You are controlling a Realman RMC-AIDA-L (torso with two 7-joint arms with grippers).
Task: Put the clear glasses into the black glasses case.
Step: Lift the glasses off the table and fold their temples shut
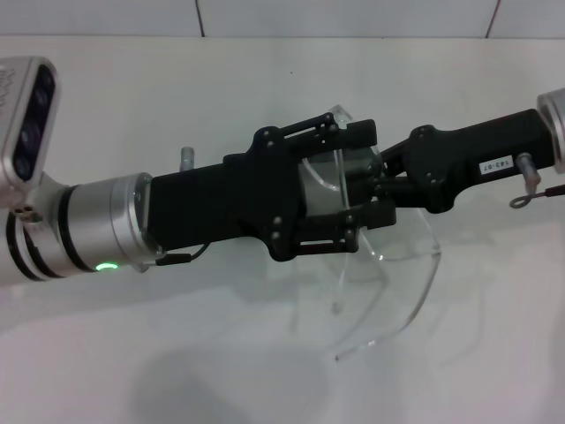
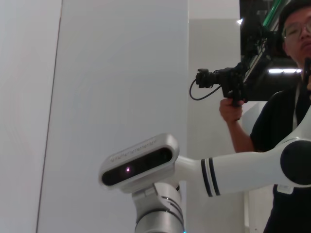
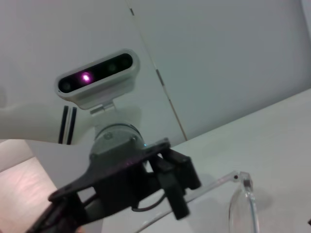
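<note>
Your two end effectors meet mid-air above the white worktop. The left end effector has its fingers spread around the clear glasses, which hang beneath it with their arms dangling. The right end effector reaches in from the other side; it grips the glasses. This looks like a handover. No case shows anywhere. A man filming stands behind.

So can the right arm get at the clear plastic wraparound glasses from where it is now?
Probably yes: the right gripper is already at the clear plastic wraparound glasses, meeting the left gripper over the lens edge. The glasses lie between them, though only the right one actually grips.
</note>
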